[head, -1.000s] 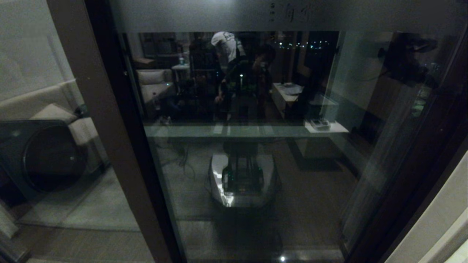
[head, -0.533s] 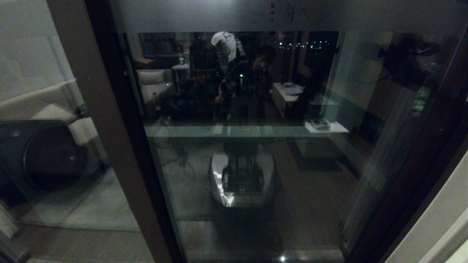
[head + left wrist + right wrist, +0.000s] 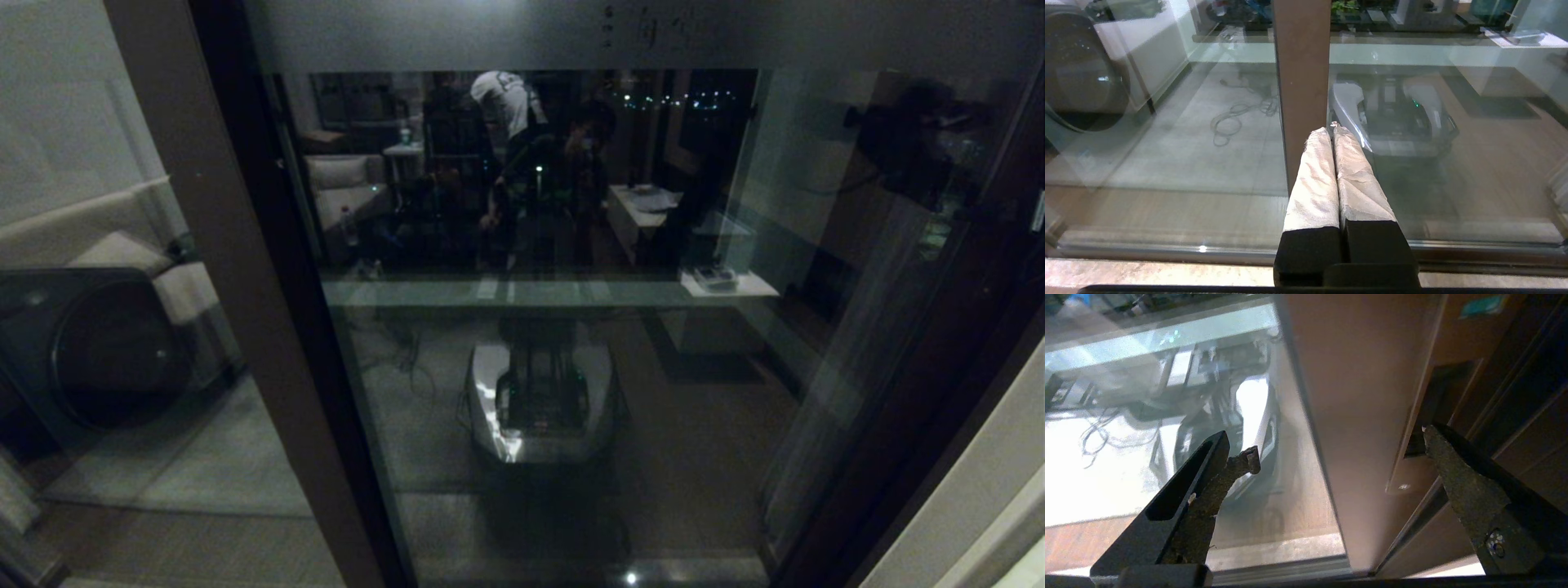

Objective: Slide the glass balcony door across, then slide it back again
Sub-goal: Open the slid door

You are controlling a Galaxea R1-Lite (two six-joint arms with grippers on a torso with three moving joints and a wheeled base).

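Note:
The glass balcony door fills the head view, with its frosted top band and Chinese characters. Neither arm shows there directly. In the right wrist view my right gripper is open astride the door's brown stile. One of its fingers has its tip at the narrow recessed pull slot; the other lies over the glass. In the left wrist view my left gripper is shut and empty. Its white-wrapped fingertips sit at the edge of another brown stile.
Behind the left pane stands a dark round-fronted machine. My own base is reflected in the glass. A floor track runs along the door's foot. A pale wall borders the right frame, and a cable lies on the balcony floor.
The characters and the dark reflection at the right of the glass have hardly moved. A pale mark now shows at the head view's right edge. The left stile has stayed put.

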